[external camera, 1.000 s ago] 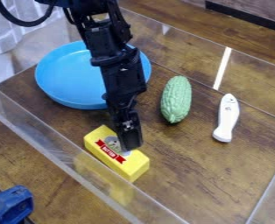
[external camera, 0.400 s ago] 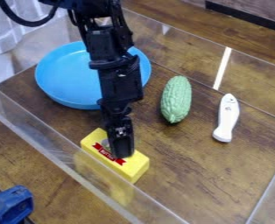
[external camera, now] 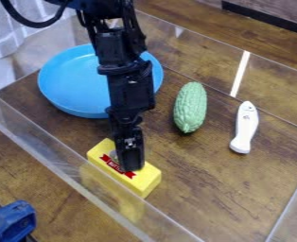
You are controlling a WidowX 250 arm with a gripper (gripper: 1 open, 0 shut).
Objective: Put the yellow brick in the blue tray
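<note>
The yellow brick [external camera: 140,180] lies on the wooden table near the front, its red label partly covered. My gripper [external camera: 130,159] points steeply down onto the brick's top, its dark fingers open and low over the label. I cannot tell whether they touch the brick. The blue tray [external camera: 65,81] sits behind the brick at the back left, empty, with the arm crossing its right rim.
A green bumpy gourd [external camera: 189,107] lies to the right of the arm. Further right is a white handle-shaped object [external camera: 243,128], with a thin white stick [external camera: 241,71] behind it. A clear plastic wall [external camera: 38,142] borders the front left.
The gripper has tilted slightly, and its tip has shifted a little left and toward the front over the brick. The brick has shifted slightly the same way.
</note>
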